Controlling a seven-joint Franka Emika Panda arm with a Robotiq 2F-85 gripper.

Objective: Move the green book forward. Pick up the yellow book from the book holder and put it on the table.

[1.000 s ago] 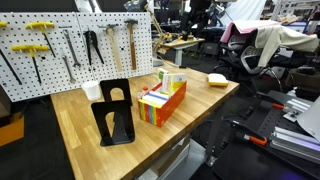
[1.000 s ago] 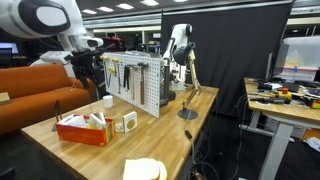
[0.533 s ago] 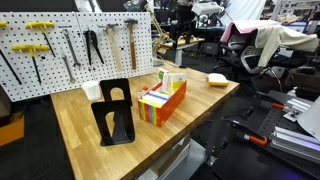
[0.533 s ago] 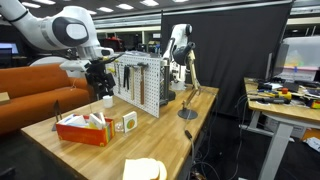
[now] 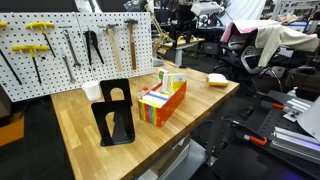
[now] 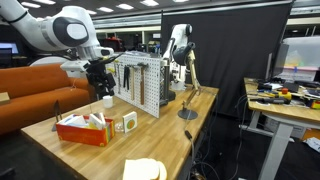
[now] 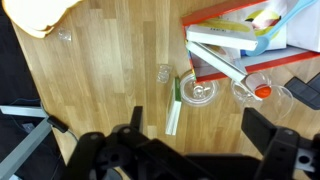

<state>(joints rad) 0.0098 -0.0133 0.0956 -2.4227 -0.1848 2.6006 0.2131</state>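
One claw (image 7: 192,122) appears in the wrist view with its two fingers spread wide and nothing between them; in an exterior view it (image 6: 100,84) hangs above the far end of the surface (image 6: 175,125), near the pegboard (image 6: 140,80). The green book (image 7: 174,106) shows as a thin green and pale strip, apparently standing on edge on bare wood directly under the claw, just beside the book holder (image 7: 250,62) but apart from it. Judged risk: a book this thin is likely to topple rather than slide if a finger meets it high or off centre. A second risk lies in the clear round items (image 7: 200,93) between the book and the holder, which a descending finger could knock or trap. The holder wall itself leaves little room on that side. A black bookend (image 5: 115,115) and a pale yellow pad (image 5: 217,78) lie well apart from the book and obstruct nothing.
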